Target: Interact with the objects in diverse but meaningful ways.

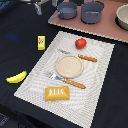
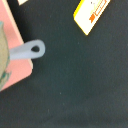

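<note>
A red tomato-like fruit sits near the far edge of the striped placemat. An orange ridged bread-like block lies near the mat's front edge. On the dark table off the mat lie a yellow banana and a small yellow box, whose orange label also shows in the wrist view. My gripper is only a blurred grey shape at the top edge of the exterior view, high above the table and far from every object. Its fingers do not show in the wrist view.
A round beige plate sits mid-mat between an orange-handled fork and knife. Two grey pots and a pale bowl stand on a pink board. A pot handle juts over the board's edge.
</note>
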Tool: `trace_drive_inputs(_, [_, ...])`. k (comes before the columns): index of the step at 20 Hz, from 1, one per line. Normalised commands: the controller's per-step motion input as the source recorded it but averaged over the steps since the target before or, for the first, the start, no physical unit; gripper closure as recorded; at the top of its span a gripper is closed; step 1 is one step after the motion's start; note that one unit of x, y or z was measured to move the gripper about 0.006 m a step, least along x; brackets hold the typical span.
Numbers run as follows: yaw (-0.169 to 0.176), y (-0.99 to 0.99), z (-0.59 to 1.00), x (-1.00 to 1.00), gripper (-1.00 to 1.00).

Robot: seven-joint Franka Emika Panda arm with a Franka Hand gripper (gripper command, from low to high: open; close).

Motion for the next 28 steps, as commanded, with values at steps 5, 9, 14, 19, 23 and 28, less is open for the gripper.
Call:
trace_drive_inputs(5, [-0.057,-0.25,-0.42,0.01,-1.00])
trace_drive_inputs(9, [-0.046,-0.02,-0.34,0.00,-1.00])
trace_drive_inputs(14, [-0.169,0.03,-0.39,-0.12,-1.00])
trace_drive_inputs(19, [-0.100,-0.04,-0.43,-0.28,-1.00])
trace_drive_inputs(23, [-0.028,-0.03,-0.35,-0.21,-1.00])
trace_drive_inputs(28, [-0.019,-0.02,-0.53,-0.27,-1.00])
